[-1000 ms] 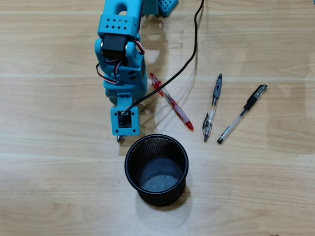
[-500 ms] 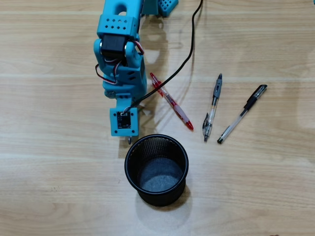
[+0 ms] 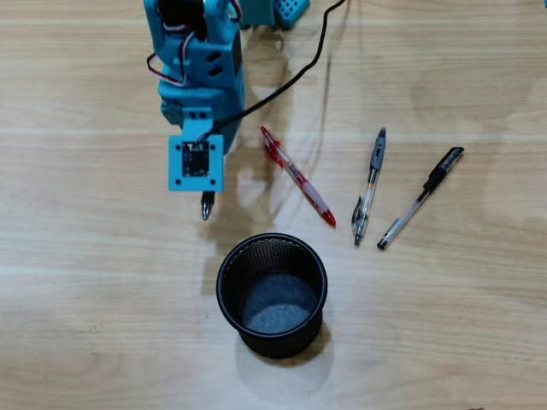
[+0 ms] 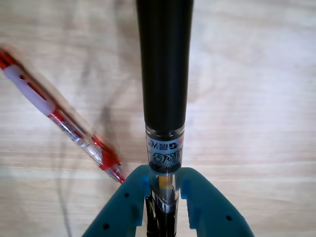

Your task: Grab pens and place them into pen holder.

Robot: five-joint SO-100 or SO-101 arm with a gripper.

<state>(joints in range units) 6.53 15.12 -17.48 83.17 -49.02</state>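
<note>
The black pen [image 4: 165, 98] is clamped between the teal fingers [image 4: 131, 202] of the gripper [image 4: 163, 190] by its clear printed barrel — its smooth grip points out, tip [image 3: 206, 207] left of and beyond the round black mesh pen holder [image 3: 272, 295]. The red pen [image 3: 297, 176], grey pen [image 3: 369, 186] and clear pen [image 3: 420, 197] lie on the wood table [image 3: 461, 325], right.

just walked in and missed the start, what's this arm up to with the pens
The blue arm's gripper is shut on a black pen, holding it above the table, up and left of the empty pen holder in the overhead view. Three more pens lie on the table: a red pen, a grey-clear pen and a black-capped stick pen.
</note>
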